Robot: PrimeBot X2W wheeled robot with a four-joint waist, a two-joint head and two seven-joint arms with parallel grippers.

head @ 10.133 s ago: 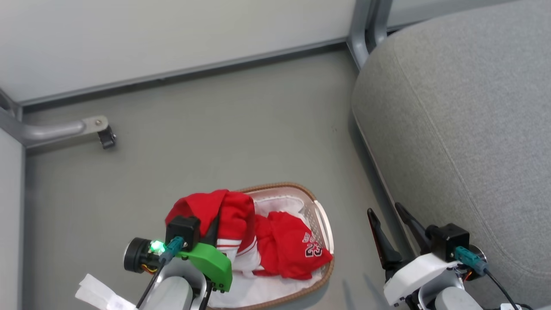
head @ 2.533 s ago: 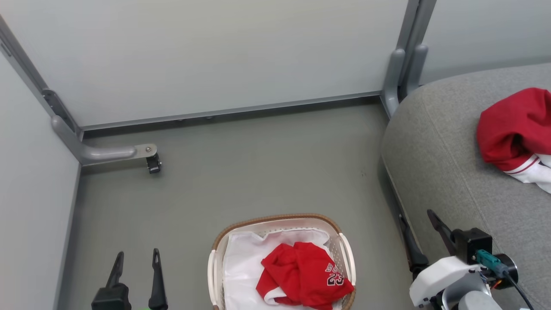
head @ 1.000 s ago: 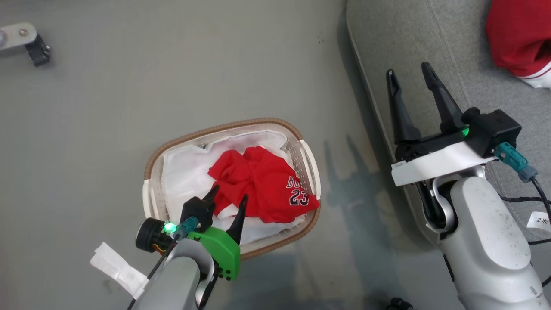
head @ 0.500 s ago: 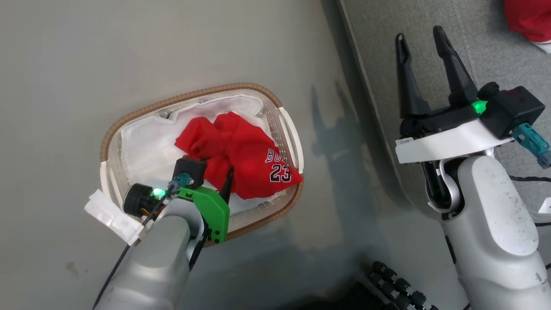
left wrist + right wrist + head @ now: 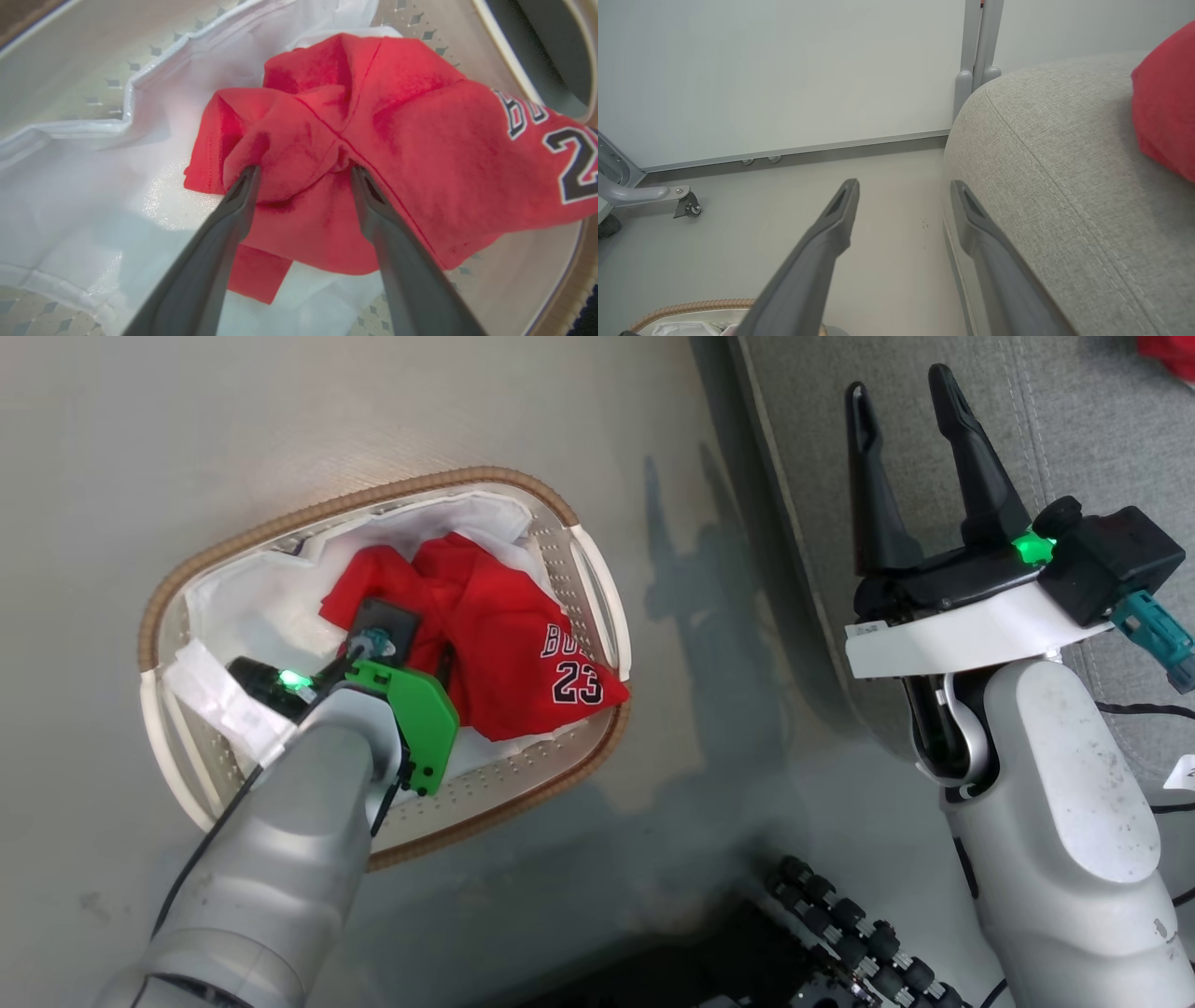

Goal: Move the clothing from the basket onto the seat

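Note:
A red garment (image 5: 523,644) with black lettering and the number 23 lies crumpled on the white liner (image 5: 93,186) inside the basket (image 5: 373,495). My left gripper (image 5: 303,170) reaches down into the basket, open, with both fingertips pressed into the red cloth and a fold bulging between them. My right gripper (image 5: 901,387) hangs open and empty over the left edge of the grey seat (image 5: 1074,420). Another red garment (image 5: 1164,102) rests on the seat, off to the right of that gripper.
The basket stands on grey floor just left of the seat. White wall panels with a grey metal post (image 5: 978,46) close the far side, and a caster foot (image 5: 686,205) sticks out at the left. Black rollers of my base (image 5: 840,933) show below.
The head camera has tipped lower, shifting the whole picture. My left gripper has gone deeper into the basket, its tips now sunk in the red garment. Both grippers stay open.

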